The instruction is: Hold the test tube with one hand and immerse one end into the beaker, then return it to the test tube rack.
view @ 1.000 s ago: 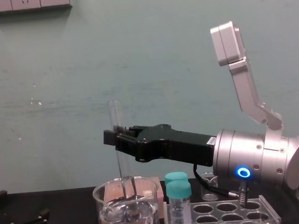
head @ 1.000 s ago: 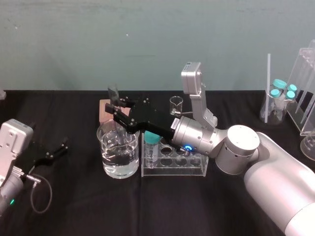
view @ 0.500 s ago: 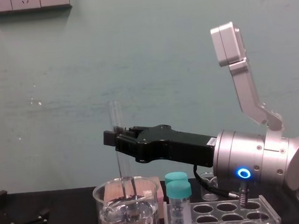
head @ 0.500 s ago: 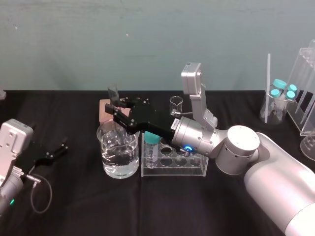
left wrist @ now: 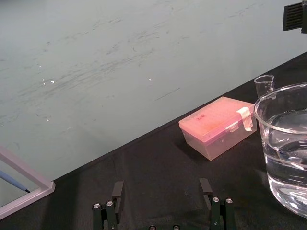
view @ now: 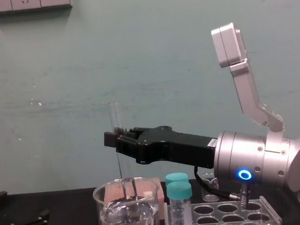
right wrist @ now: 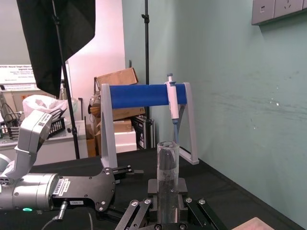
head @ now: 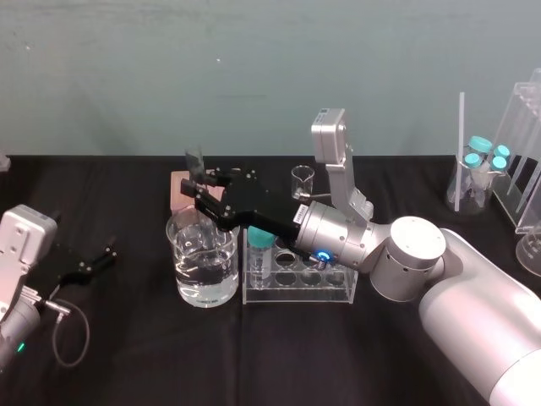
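Two vials [view: 179, 197] beside beaker [head: 203, 272], pink box [head: 179, 188] behind — right tool [head: 203, 190] grips tube [view: 115, 115]

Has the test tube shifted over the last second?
No. In the chest view the test tube stays clamped in the right tool, lower end in the beaker, with no visible shift against its rim.

— What crowds the beaker [head: 203, 269]?
— Overhead, the right pincer [head: 199, 190] grips the test tube [view: 115, 117] over its mouth. The test tube rack [head: 297, 286] stands just right, teal-capped vials [head: 259, 247] at that end; a pink box [head: 178, 188] close behind.
— Open room?
— Bare counter [head: 135, 321] leftward, up to the left pincer [head: 97, 260], and in front.
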